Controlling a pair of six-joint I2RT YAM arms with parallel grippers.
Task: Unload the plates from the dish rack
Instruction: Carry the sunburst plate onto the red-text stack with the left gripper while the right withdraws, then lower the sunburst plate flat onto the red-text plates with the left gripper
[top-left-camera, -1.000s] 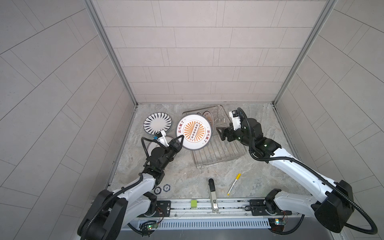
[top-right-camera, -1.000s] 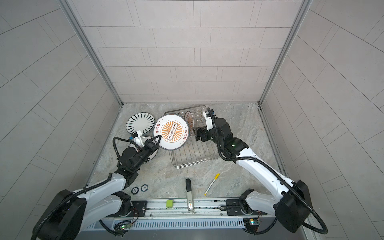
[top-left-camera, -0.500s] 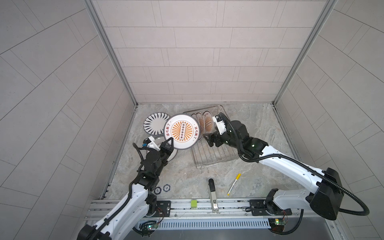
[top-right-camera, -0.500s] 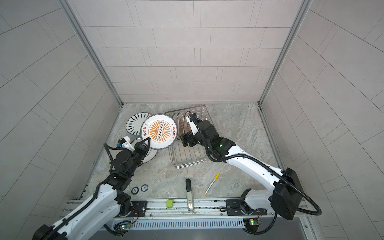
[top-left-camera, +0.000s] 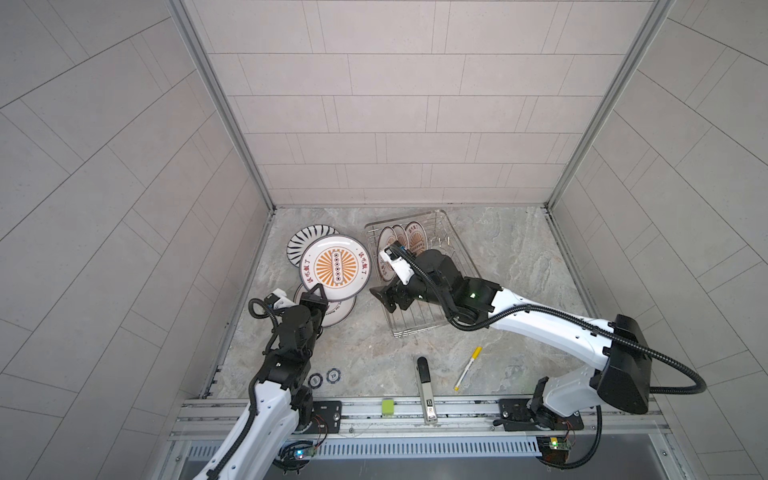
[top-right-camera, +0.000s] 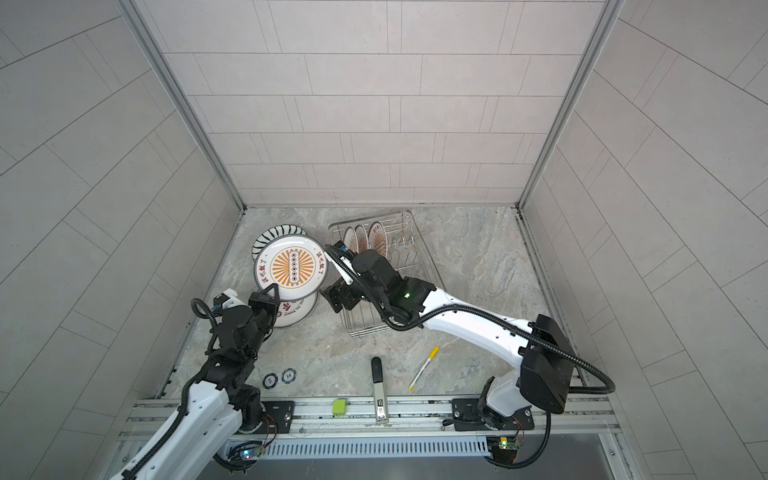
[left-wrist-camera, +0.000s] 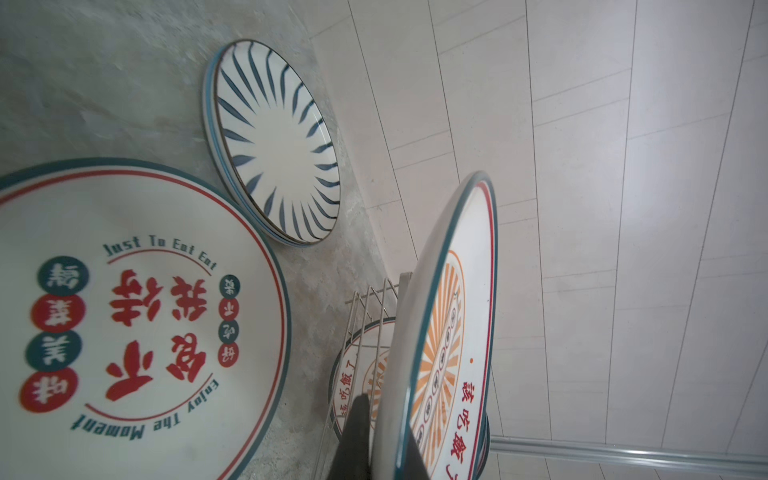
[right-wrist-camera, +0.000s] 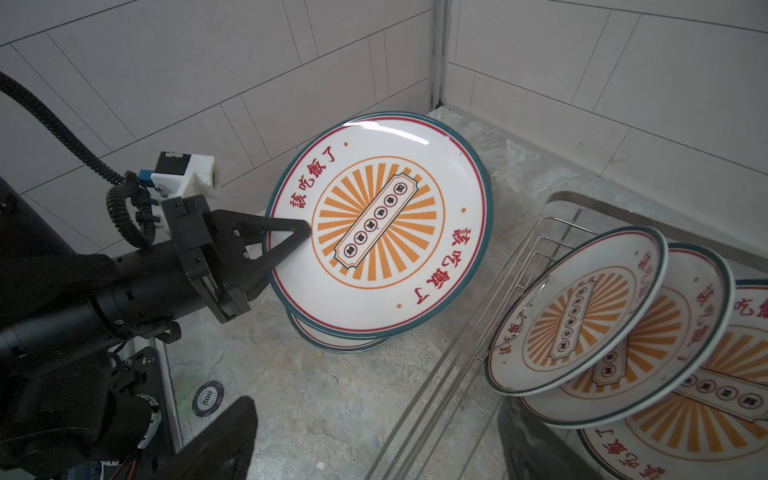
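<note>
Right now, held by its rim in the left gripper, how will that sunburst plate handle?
Probably stiff: the sunburst plate shows no sag, held only at the rim by the left gripper. Its glossy glaze looks slippery, so it may slide. Likely fragile if dropped onto the plate below.

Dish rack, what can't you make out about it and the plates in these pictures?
- Plates in the rack: the right arm covers their lower parts in both top views; the right wrist view's edge cuts them off. Count unsure.
- Flat plate under the held plate: mostly covered in both top views, cut off in the left wrist view.
- Left gripper: far finger hidden behind the held plate in the right wrist view.
</note>
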